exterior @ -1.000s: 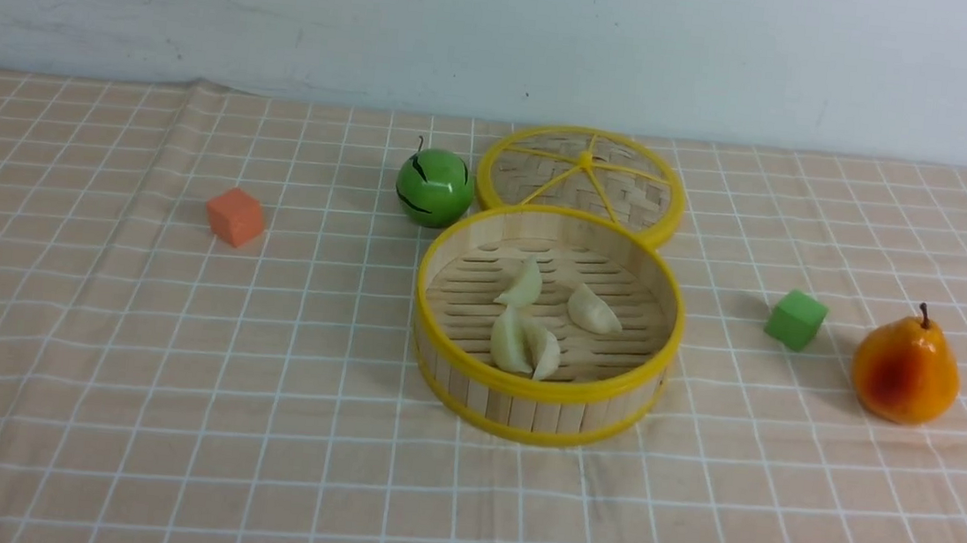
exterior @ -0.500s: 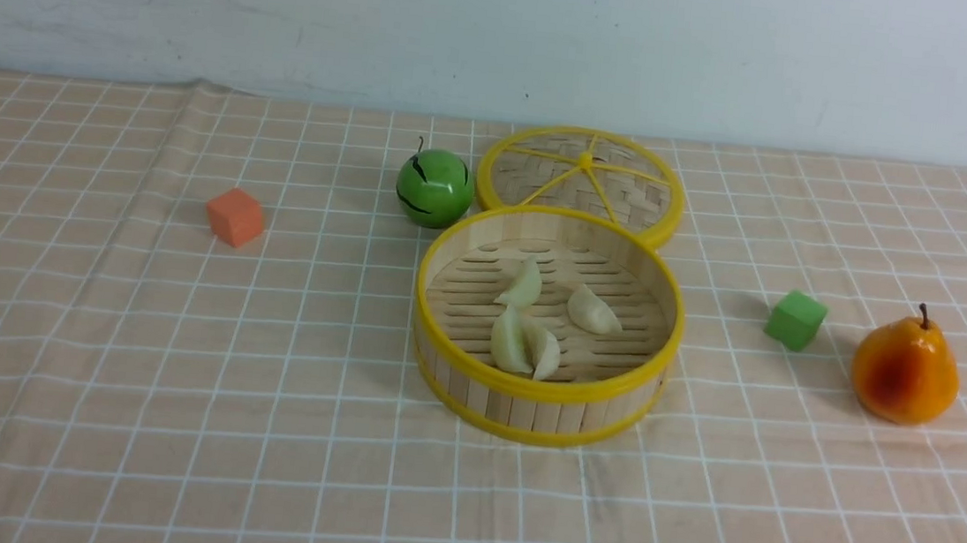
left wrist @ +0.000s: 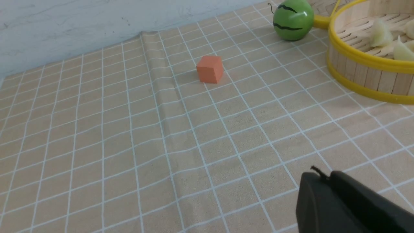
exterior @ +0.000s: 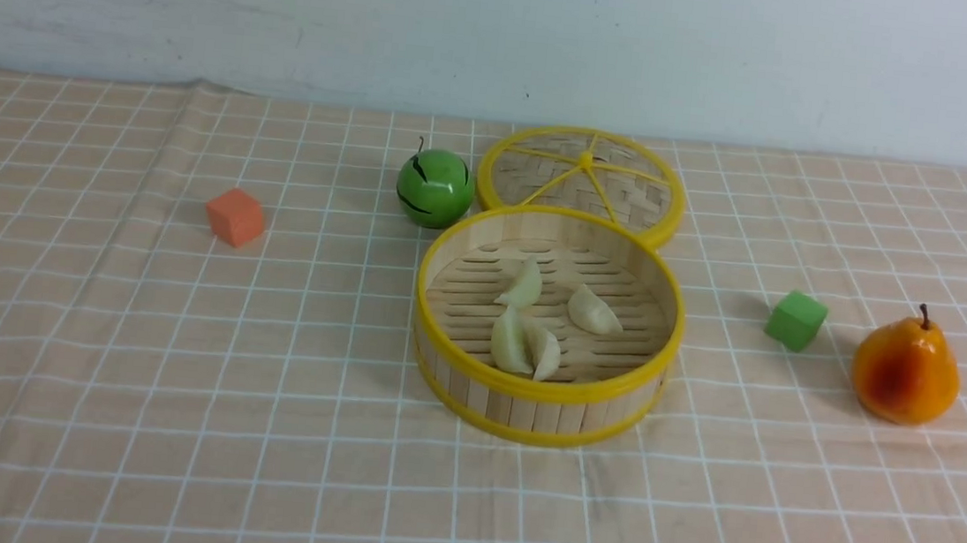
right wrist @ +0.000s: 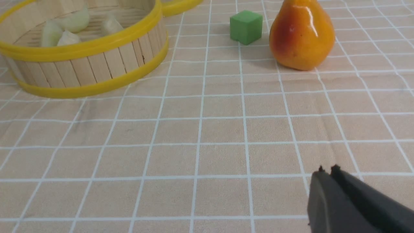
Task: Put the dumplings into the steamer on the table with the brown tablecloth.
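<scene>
**Dumplings lying inside the steamer at frame centre**

The dumplings [exterior: 528,320], pale and pleated, are resting on the slatted floor of the steamer [exterior: 541,394], sitting centre frame in the front view on the brown tablecloth [exterior: 171,383]. Its far rim is lying just beside the lid [exterior: 582,177]; the green ball [exterior: 434,187] is standing near its upper left. Wide bare cloth is stretching across the lower frame. The green cube [exterior: 796,318] and pear [exterior: 905,370] are sitting close together, the orange cube far off. The left gripper [left wrist: 326,177] and right gripper [right wrist: 327,171] are hovering, jaws pressed together, holding nothing.
</scene>
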